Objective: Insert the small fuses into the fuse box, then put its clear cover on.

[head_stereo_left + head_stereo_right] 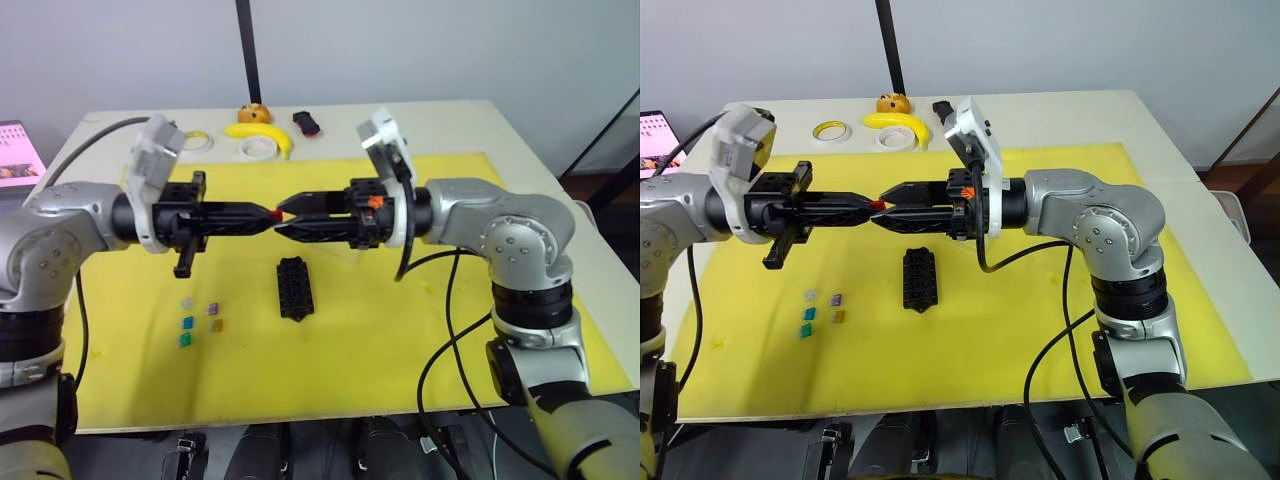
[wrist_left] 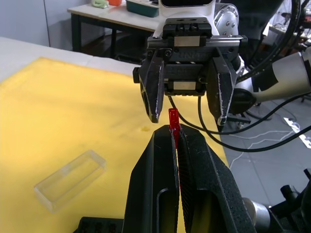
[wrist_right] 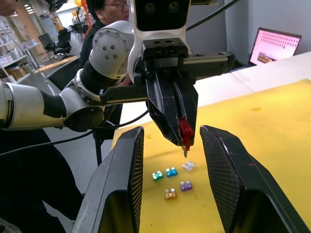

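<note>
The small black rectangular plastic fuse box (image 1: 295,288), with two rows of slots, lies on a yellow mat (image 1: 400,350) that covers most of the pale tabletop (image 1: 520,125), just below the spot where the two grippers meet in the air. The left gripper (image 1: 270,214) reaches in from the left with its two black fingers pressed together on a tiny red plastic fuse (image 2: 173,118), which sticks out beyond the fingertips. The right gripper (image 1: 282,216) faces it tip to tip, its fingers spread apart above and below the red fuse and not touching it. To the left of the fuse box, well apart from it, five more small fuses sit in a loose cluster on the mat: a pale grey one (image 1: 185,303), a purple one (image 1: 212,309), a blue-teal one (image 1: 187,323), a yellow one (image 1: 215,325) and a green one (image 1: 184,340). The clear rectangular plastic cover (image 2: 69,180) lies flat on the mat close to the fuse box, seen from the left wrist view. At the far edge of the tabletop rest a yellow banana (image 1: 262,134), two white tape rolls (image 1: 258,148), a small orange object (image 1: 254,113) and a small black-and-red gadget (image 1: 306,123). A laptop screen (image 1: 18,155) glows at the far left.
</note>
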`<control>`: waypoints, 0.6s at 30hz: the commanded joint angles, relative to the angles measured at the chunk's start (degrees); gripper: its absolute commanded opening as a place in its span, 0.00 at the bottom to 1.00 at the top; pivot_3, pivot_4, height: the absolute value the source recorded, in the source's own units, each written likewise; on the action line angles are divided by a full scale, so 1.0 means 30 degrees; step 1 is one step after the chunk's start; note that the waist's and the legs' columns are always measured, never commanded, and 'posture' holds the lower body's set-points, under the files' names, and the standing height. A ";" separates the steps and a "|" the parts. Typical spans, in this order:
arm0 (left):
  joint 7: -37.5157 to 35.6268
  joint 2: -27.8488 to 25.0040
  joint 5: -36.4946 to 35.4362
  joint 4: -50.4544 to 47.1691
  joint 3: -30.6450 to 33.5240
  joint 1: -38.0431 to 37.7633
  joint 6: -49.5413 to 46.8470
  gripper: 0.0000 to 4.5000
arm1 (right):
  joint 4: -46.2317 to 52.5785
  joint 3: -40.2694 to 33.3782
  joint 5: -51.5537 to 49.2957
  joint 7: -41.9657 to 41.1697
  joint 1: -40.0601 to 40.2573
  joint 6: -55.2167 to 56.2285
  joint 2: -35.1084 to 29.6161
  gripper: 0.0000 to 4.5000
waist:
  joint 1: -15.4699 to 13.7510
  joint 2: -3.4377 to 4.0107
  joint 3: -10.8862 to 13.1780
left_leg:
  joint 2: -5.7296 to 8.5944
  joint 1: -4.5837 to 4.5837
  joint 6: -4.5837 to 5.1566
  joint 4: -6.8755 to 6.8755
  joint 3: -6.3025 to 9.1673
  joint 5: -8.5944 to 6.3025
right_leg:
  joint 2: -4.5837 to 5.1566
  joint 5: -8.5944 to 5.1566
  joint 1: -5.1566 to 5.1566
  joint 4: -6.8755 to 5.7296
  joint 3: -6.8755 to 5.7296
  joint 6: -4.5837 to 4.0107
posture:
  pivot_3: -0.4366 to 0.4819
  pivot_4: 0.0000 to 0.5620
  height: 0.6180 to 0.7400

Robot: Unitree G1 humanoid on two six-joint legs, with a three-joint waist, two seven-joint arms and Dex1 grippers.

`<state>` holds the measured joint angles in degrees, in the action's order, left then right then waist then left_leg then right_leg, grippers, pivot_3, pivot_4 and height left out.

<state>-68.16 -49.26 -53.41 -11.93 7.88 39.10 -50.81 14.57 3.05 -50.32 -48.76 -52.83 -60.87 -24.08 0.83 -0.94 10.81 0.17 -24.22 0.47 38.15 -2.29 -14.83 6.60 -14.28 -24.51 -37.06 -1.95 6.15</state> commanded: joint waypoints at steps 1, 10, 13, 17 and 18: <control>0.0113 -0.0066 0.0010 -0.0491 0.0171 0.0335 0.0204 0.00 | 0.0696 -0.0104 -0.0230 -0.0233 -0.0276 0.0408 -0.0121 0.43 | -0.0001 0.0000 0.0000 | 0.0000 0.0000 0.0000 0.0000 0.0000 0.0000 | 0.0000 0.0000 0.0000 0.0000 0.0000 0.0000 | 0.48 0.27 1.00; 0.0396 0.0091 0.0018 -0.0583 0.0295 0.0149 0.0251 0.00 | 0.0858 0.0200 -0.0042 -0.0397 -0.0091 0.0506 -0.0206 0.16 | -0.0003 0.0000 0.0000 | 0.0000 0.0000 -0.0001 0.0000 0.0004 0.0000 | -0.0003 0.0000 0.0000 -0.0001 0.0001 0.0000 | 0.48 0.27 1.00; 0.0468 0.0188 0.0052 -0.0642 0.0254 0.0132 0.0295 0.00 | 0.0825 0.0272 0.0013 -0.0433 -0.0109 0.0554 -0.0283 0.16 | -0.0003 0.0000 0.0000 | 0.0000 -0.0001 -0.0001 0.0001 0.0004 0.0000 | -0.0004 0.0000 0.0000 -0.0001 0.0001 0.0000 | 0.48 0.27 1.00; 0.0505 0.0127 0.0076 -0.0618 0.0179 0.0190 0.0116 0.00 | 0.0737 0.0392 0.0070 -0.0543 -0.0134 0.0672 -0.0434 0.10 | -0.0004 0.0000 0.0000 | 0.0000 -0.0001 -0.0001 0.0001 0.0004 0.0000 | -0.0004 0.0000 0.0000 -0.0002 0.0001 0.0000 | 0.48 0.27 1.00; 0.0520 0.0086 0.0113 -0.0582 0.0142 0.0225 0.0055 0.00 | 0.0680 0.0418 0.0107 -0.0532 -0.0146 0.0704 -0.0466 0.05 | -0.0005 0.0000 0.0000 | 0.0000 -0.0001 -0.0001 0.0001 0.0004 0.0001 | -0.0004 0.0000 0.0000 -0.0002 0.0001 0.0000 | 0.48 0.27 1.00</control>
<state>-67.42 -48.61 -53.12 -13.19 7.52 38.97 -50.89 14.77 3.77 -49.42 -49.22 -52.58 -59.37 -25.60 0.82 -0.94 10.81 0.17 -24.23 0.47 38.16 -2.28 -14.83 6.59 -14.28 -24.51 -37.07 -1.95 6.15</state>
